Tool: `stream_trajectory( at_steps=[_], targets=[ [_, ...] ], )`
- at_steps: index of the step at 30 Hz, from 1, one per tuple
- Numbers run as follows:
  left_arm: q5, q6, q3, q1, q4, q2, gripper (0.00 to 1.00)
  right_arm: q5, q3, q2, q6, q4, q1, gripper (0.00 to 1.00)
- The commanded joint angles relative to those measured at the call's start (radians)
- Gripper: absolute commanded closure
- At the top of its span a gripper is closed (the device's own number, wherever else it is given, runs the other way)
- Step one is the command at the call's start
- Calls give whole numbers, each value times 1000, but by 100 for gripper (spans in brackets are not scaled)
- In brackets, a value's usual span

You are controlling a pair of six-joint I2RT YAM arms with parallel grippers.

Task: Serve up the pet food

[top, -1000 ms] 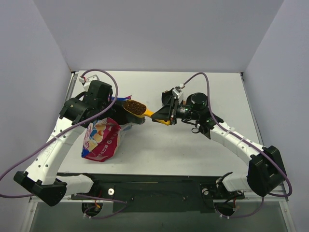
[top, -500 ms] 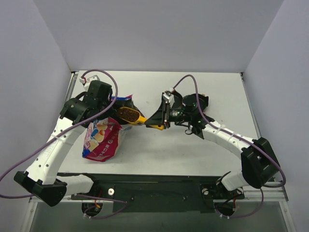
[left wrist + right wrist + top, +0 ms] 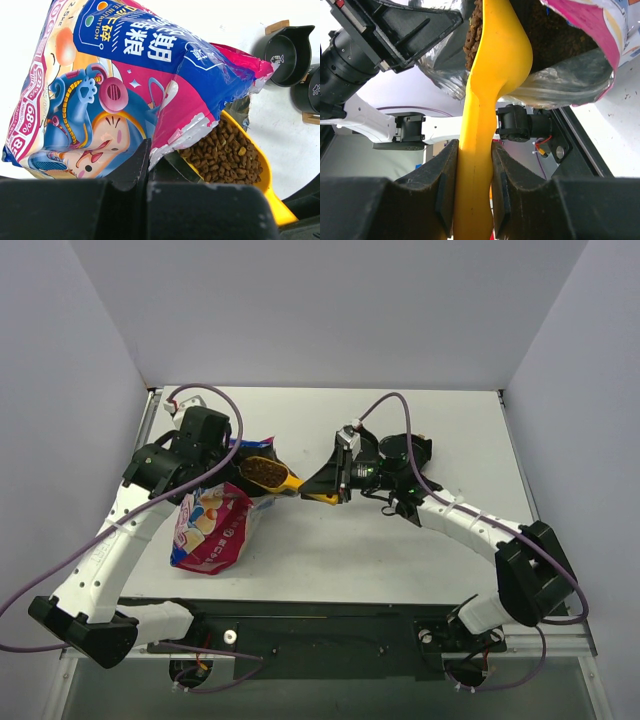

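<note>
Now: loaded scoop at the bag mouth

Nearest the arm bases (top view), the pet-food bag lies w/ its closed lower end down at the white table and its colourful front facing up. Whether that end rests on the surface can't be told. The bag's upper end is lifted toward the left gripper.

L wrist view: the claw is clamped on the torn top edge of the bag. One black finger presses on the printed front panel. The opposing finger is in view too, shut against the first.

Just beyond, the yellow-orange scoop sits at the bag opening, its cup partly under the magenta-edged flap. The cup is heaped w/ kibble, i.e. small brown pellets.

R wrist view: the right gripper is closed tight on the scoop handle, w/ a finger pressed to each side and no gap. Handle runs up into the opening, where silver foil lining and more pellets show.

Farthest (L wrist view), a fish-marked bowl and a second bowl, both black, stand side by side on the table. They are apart from the scoop and past the bag mouth.
</note>
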Motion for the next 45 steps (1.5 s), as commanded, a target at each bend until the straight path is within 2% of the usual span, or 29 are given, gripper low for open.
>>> stream_trajectory(
  at_steps=[1, 8, 18, 30, 45],
  targets=[
    [9, -16, 37, 9, 191, -32, 100, -42, -36, -82, 37, 150, -15, 100],
    [0, -19, 52, 11, 183, -14, 100, -60, -122, -125, 153, 308, -67, 100],
    [-43, -58, 97, 17, 122, 38, 100, -80, -153, -230, 98, 201, -120, 100],
    [-104, -83, 155, 36, 60, 69, 100, -88, -178, -264, 104, 216, -202, 100],
    [-103, -65, 131, 37, 40, 29, 100, -72, -240, -156, 265, 529, -413, 100]
  ],
)
